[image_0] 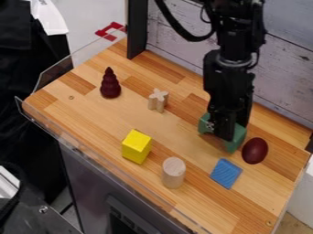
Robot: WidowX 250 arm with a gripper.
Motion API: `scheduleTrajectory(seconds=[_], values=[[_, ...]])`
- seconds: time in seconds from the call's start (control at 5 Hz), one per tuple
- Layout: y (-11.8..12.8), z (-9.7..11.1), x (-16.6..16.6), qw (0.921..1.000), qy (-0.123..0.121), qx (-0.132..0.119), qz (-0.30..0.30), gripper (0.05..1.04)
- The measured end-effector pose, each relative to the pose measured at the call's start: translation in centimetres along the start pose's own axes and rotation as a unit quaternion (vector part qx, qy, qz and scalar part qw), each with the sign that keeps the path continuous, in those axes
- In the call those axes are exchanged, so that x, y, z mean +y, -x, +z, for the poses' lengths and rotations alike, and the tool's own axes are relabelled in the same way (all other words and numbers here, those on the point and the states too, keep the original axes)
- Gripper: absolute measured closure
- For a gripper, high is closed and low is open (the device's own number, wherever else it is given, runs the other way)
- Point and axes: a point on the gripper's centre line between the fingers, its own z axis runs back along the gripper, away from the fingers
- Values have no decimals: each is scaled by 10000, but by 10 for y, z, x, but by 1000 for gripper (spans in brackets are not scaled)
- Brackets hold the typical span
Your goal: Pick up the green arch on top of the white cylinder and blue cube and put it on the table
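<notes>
The green arch [236,142] is at the wall-side edge of the worktop [177,130], towards the right-hand corner, under the pincer [225,135]. Whether the pincer is clamped on it I cannot tell, nor whether the arch bears fully on the wood. If it is gripped and slightly raised, letting go could make it drop or tip; if it is loose, a sideways lift could drag it over.

The likeliest trouble is the dark red egg [255,151], right beside the arch — a nudge could set it rolling towards that corner. Farther out, the blue block [226,173] and upright pale cylinder [174,172] stand apart, towards the front edge, with the yellow block [136,146] beyond. A low swing that way might topple the cylinder.
</notes>
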Motion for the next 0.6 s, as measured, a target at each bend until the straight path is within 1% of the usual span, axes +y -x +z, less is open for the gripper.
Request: scheduleTrajectory(seconds=[0.2, 0.4, 0.6], values=[[-9, -1, 2, 9999, -31, -50, 83, 552], [-12, -2, 5, 9999, -71, -103, 99, 552], [-12, -2, 5, 9999, -63, -102, 105, 552]])
